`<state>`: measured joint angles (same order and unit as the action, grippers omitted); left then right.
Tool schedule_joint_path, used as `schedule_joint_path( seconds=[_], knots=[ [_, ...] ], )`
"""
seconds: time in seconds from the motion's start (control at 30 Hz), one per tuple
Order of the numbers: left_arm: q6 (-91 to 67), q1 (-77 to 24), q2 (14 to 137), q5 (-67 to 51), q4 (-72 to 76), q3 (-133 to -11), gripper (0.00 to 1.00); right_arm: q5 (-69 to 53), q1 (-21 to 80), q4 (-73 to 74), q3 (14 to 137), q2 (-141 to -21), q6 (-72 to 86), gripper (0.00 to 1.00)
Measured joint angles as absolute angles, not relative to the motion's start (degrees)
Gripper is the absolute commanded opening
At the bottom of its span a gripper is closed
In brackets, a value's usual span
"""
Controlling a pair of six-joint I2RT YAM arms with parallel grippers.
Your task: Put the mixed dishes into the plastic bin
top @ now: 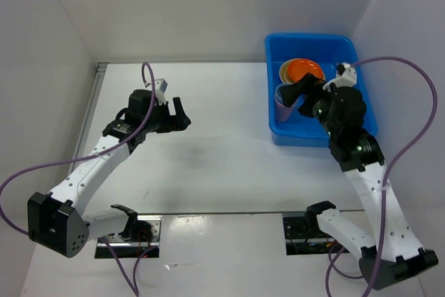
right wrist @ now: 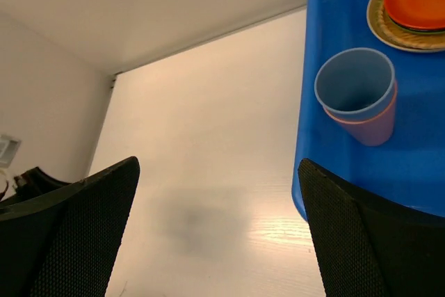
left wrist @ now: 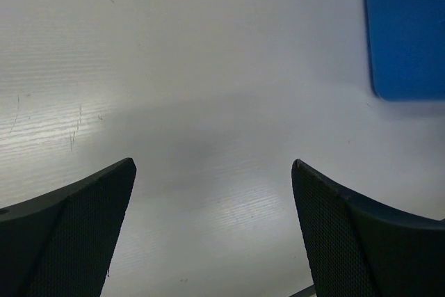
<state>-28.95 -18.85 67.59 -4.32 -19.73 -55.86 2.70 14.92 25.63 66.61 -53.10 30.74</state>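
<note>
The plastic bin [top: 306, 39] stands at the back right, bright blue and deep. Inside it an orange plate [top: 304, 69] tops a stack on a woven tray [right wrist: 379, 26]. Beside the stack a blue cup [right wrist: 354, 81] sits nested in a pink cup [right wrist: 375, 130]. My right gripper [top: 297, 95] hovers over the bin's left side next to the cups, open, nothing between its fingers [right wrist: 348, 241]. My left gripper [top: 182, 113] hangs open over bare table left of centre. In the left wrist view the left gripper [left wrist: 213, 165] is empty, with the bin's corner [left wrist: 407, 33] at top right.
White walls close in the table at the back and on both sides. A metal strip [top: 97, 95] runs along the left edge. The right arm's purple cable [top: 424, 95] loops past the bin's right side. Both arm bases sit at the near edge.
</note>
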Motion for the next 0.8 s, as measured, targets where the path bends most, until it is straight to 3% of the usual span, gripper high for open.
schedule_joint_path(
  seconds=[0.17, 0.4, 0.8],
  knots=[
    [-28.8, -18.5, 66.0, -4.4, -20.5, -55.9, 0.99, 0.2, 15.0, 21.7, 57.6, -46.2, 32.3, 0.99],
    [-28.6, -18.5, 54.9, -4.4, -20.9, -55.7, 0.99, -4.8, 15.2, 19.0, 45.1, -39.8, 34.5, 0.99],
    [-31.8, -18.5, 43.5, -2.1, -20.1, -48.2, 1.0, -5.8, 15.2, 17.5, 39.6, -22.3, 37.3, 0.99]
  ],
)
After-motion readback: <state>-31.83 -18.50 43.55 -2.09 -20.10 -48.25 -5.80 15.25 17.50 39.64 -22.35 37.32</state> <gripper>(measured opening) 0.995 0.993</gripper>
